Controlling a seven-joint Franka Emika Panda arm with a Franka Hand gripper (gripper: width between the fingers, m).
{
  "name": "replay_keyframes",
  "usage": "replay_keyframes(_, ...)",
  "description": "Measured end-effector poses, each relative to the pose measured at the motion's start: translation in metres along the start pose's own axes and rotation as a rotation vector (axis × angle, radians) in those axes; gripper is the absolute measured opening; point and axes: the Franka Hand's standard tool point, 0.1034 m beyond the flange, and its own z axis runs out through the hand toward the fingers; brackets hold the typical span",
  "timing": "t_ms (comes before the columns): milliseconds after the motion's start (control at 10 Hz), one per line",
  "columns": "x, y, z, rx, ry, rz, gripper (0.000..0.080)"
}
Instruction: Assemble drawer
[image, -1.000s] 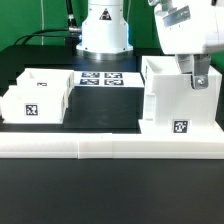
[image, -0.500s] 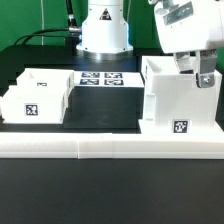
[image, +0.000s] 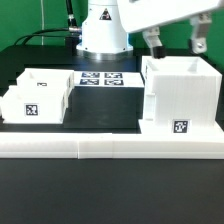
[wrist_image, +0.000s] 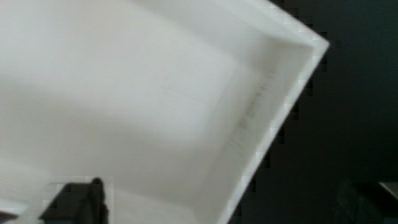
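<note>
**Gripper clear of the drawer shell, jaws spread wide**

The gripper (image: 176, 44) hangs above the drawer shell (image: 180, 100) with its jaws far apart and nothing between them. In the exterior view one fingertip (image: 152, 42) stands over the shell's left wall and the other over its right. The wrist view looks straight down onto a white wall and corner of the shell, with the two dark fingertips (wrist_image: 75, 200) at the picture's edge and touching nothing.

The shell stands upright on the exterior view's right, open side up. Its tagged front face is pressed against the long white rail (image: 110, 148). That contact probably squares the shell and keeps it from sliding when a part is pushed in. The small tray (image: 35, 97) sits well apart on the exterior view's left, set back from the rail, with its tag facing the camera. I cannot make out a knob on it. The marker board (image: 100, 78) lies flat between the two, toward the robot base (image: 105, 30).

Half a second ago the gripper was lower, with a finger down at the shell's front wall as if gripping it. It has since let go, opened and risen. The shell has not shifted and the tray is untouched. The shell looks placed, so the tray is likely the next thing to fetch.
</note>
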Motion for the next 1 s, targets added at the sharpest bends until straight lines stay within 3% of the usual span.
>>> replay_keyframes(300, -0.003, 0.001, 0.002, -0.015, -0.013, -0.158, 0.0649)
replay_keyframes(400, -0.003, 0.011, -0.003, -0.069, -0.044, -0.35, 0.0649)
replay_keyframes(500, 0.003, 0.02, -0.009, -0.1, -0.037, -0.539, 0.0649)
replay_keyframes(700, 0.019, 0.038, -0.017, -0.129, -0.039, -0.84, 0.0649)
replay_keyframes(800, 0.033, 0.047, -0.018, -0.115, -0.048, -0.906, 0.0649)
replay_keyframes(1000, 0.033, 0.047, -0.018, -0.123, -0.052, -1.027, 0.0649)
